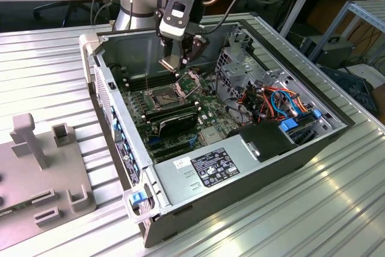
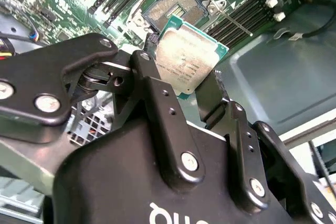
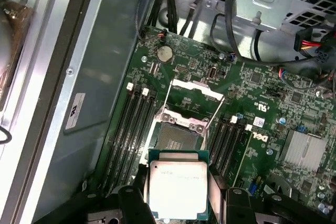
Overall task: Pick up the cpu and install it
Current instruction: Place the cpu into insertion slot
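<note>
The cpu (image 1: 170, 63), a small square chip with a silvery-tan face and a green rim, hangs in the air inside the open computer case (image 1: 240, 179). My gripper (image 1: 180, 57) is shut on it, a black finger on each of two opposite edges. In both wrist views the cpu (image 2: 186, 59) (image 3: 177, 184) sits between the fingers (image 2: 152, 85) (image 3: 220, 192), just above and beside the open motherboard socket (image 2: 176, 4) (image 3: 176, 137). The socket (image 1: 167, 95) has its metal frame and levers lifted and its contact field bare.
Rows of memory slots (image 3: 131, 129) flank the socket. A drive cage with cables (image 1: 240, 70) and bundled wires (image 1: 277, 100) lie to the exterior view's right, and the power supply (image 1: 210, 170) is in front. A grey fixture (image 1: 42, 173) stands on the ribbed table outside the case.
</note>
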You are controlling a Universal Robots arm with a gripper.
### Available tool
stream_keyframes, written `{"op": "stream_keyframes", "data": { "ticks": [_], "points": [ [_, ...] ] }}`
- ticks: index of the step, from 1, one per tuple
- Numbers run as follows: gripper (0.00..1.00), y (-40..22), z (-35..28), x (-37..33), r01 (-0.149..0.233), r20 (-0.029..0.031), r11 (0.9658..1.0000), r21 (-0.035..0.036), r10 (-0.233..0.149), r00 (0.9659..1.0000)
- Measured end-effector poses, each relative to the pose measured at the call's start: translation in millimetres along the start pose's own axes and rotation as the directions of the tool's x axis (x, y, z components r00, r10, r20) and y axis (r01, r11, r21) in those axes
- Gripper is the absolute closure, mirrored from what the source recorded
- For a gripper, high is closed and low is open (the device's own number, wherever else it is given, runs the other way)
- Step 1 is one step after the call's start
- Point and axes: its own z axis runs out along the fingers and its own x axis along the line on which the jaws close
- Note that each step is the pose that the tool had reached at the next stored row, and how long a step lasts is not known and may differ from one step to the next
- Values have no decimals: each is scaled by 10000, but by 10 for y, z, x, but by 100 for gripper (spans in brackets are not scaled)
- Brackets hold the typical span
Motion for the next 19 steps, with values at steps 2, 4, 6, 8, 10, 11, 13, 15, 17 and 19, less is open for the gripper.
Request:
{"op": "stream_keyframes", "data": {
  "ticks": [2,4,6,8,10,11,13,15,17,19],
  "points": [
    [45,0,2,0,-337,5,9994,-9,337,9994],
    [45,0,4,0,-756,12,9971,-20,756,9971],
    [45,0,6,0,-1018,16,9948,-26,1018,9948],
    [45,0,8,0,-1345,20,9909,-35,1346,9909],
    [45,0,10,0,-1734,26,9848,-46,1734,9848],
    [45,0,11,0,-1867,27,9824,-50,1867,9824],
    [45,0,13,0,-2132,30,9770,-57,2133,9770],
    [45,0,13,0,-2285,33,9735,-61,2285,9735],
    [45,0,13,0,-2288,32,9735,-61,2288,9735],
    [45,0,13,0,-2288,32,9734,-62,2288,9735]
  ]
}}
